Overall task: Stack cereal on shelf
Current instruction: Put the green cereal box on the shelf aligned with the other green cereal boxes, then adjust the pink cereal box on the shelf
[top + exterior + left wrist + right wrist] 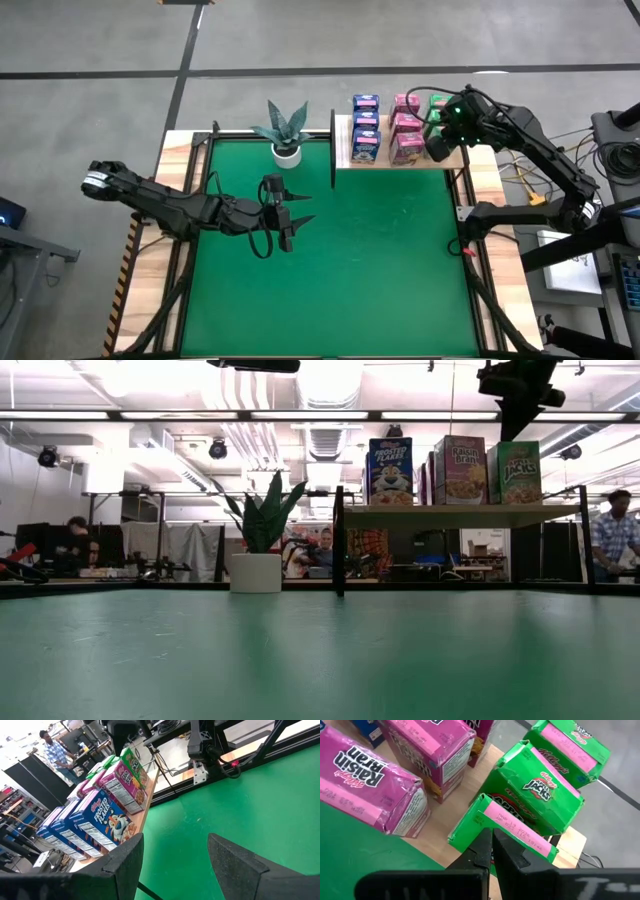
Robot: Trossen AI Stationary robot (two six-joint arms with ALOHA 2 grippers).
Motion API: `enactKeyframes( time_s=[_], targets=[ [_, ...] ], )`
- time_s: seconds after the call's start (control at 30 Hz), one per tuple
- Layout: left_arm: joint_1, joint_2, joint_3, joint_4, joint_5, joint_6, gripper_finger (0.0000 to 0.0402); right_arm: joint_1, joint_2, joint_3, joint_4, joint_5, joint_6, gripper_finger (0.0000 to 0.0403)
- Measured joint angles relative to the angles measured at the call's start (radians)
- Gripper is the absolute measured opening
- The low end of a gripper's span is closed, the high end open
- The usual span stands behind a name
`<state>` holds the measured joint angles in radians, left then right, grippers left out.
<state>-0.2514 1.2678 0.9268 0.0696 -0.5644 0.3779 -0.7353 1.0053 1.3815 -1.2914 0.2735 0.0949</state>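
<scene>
At the far side, the right end effector (492, 851) has its fingers pressed together, holding nothing, just above the front green Apple Jacks box (512, 827), probably nudging it square. All the cereal stands in colour rows on the shelf (345, 160). Your left end effector (290, 218) waits spread over the green worktop (380, 270).
</scene>
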Motion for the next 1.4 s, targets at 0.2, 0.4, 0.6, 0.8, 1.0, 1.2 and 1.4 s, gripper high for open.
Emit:
enactKeyframes(
  time_s=[0.2,0.4,0.6,0.8,1.0,1.2,1.4],
  targets=[
    [0.000,0.000,0.000,0.000,0.000,0.001,0.0204,0.000,-0.002,0.018,-0.001,0.007,0.009,0.0009],
    [0.000,0.000,0.000,0.000,0.000,0.003,0.0204,0.000,-0.003,0.059,0.001,0.007,0.009,0.0009],
    [0.000,0.000,0.000,0.000,0.000,0.003,0.0204,0.000,-0.003,0.089,0.002,-0.045,0.029,0.0009],
    [0.000,0.000,0.000,0.000,0.000,0.003,0.0204,0.000,-0.003,0.080,0.000,-0.023,0.038,0.0009],
    [0.000,-0.003,-0.001,-0.051,-0.001,0.003,0.0204,0.000,-0.024,0.054,0.134,-0.067,-0.034,0.0009],
    [0.002,-0.090,-0.101,-0.031,0.052,0.000,0.0204,0.029,-0.167,-0.046,0.320,-0.276,-0.130,0.0009],
    [0.004,-0.278,-0.251,0.120,0.172,0.023,0.0204,0.066,-0.365,-0.215,0.450,-0.417,-0.186,0.0009]
  ],
)
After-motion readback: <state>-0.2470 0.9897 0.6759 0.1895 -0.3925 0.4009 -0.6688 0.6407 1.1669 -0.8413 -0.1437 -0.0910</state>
